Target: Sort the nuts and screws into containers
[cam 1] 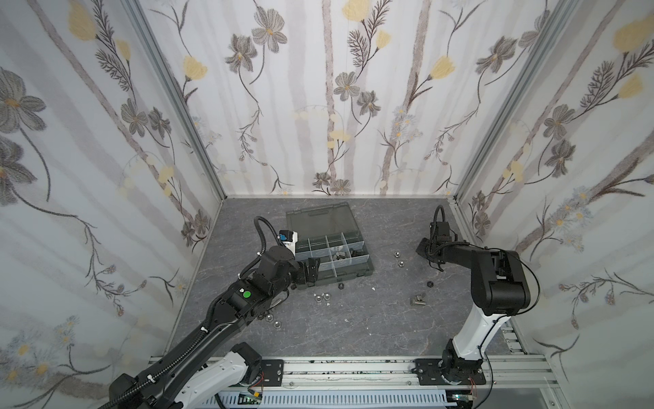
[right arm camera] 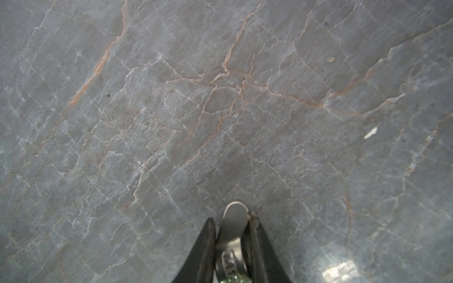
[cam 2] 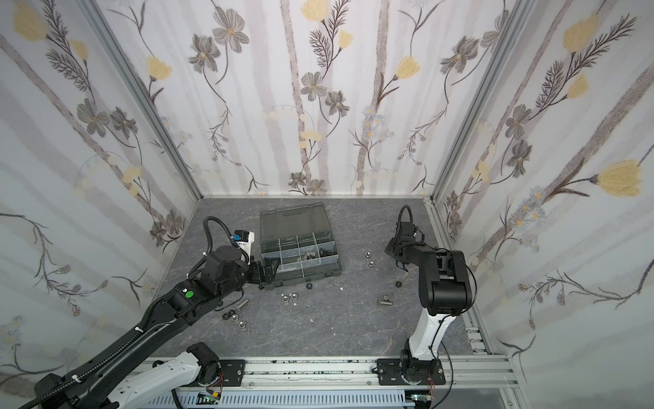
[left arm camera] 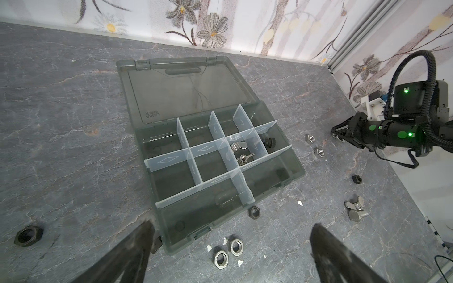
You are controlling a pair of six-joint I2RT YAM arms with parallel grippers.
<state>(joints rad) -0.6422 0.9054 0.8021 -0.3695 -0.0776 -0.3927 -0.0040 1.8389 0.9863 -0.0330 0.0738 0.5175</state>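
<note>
Bright, even, diffuse light from overhead in both top views: near-white on the walls (cam 1: 336,106), darker on the table (cam 1: 354,318). Soft, faint shadows beneath the arms (cam 1: 198,336). Little or no barrel distortion toward the frame edges, with straight corner rails (cam 1: 173,88). Left wrist view: sharp at mid-frame, defocused on the left gripper (left arm camera: 232,224) fingers (left arm camera: 137,245). Right wrist view: soft throughout, heavily blurred on the right gripper (right arm camera: 232,218) and the silver nut (right arm camera: 234,212) clamped in it, with a white glare patch (right arm camera: 338,272) on the table.

The box lid (left arm camera: 186,95) reads "LARIA" (a smaller line beside it is illegible).
</note>
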